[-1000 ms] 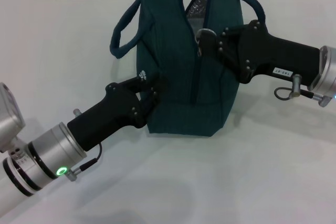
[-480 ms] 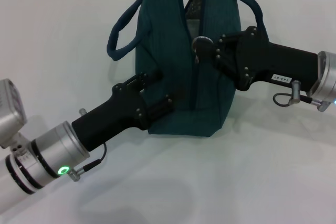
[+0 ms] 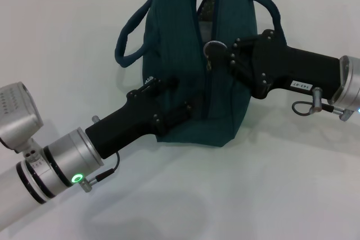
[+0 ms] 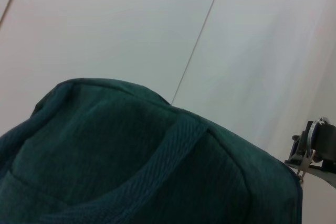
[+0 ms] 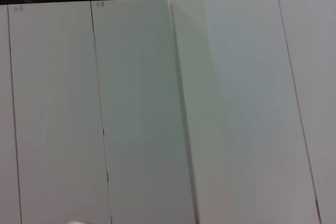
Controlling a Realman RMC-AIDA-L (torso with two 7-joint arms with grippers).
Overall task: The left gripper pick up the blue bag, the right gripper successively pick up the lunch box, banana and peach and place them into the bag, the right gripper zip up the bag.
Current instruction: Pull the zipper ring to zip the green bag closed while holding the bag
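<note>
1. The blue bag [image 3: 185, 71] stands upright on the white table [image 3: 270, 195], toward its far edge, centre. Zip closed over the lower part; top still gapes, foil lining visible.
2. The left gripper [image 3: 171, 102] presses against the bag's near side, low, approx. by the logo. Judged purpose: brace the bag so zip pull doesn't drag it. Finger state: open.
3. The right gripper [image 3: 216, 53] is clenched on the ring zipper pull [image 3: 212, 47], mid-height on the zip line.
4. Lunch box, banana, peach: not visible; presumably inside.
</note>
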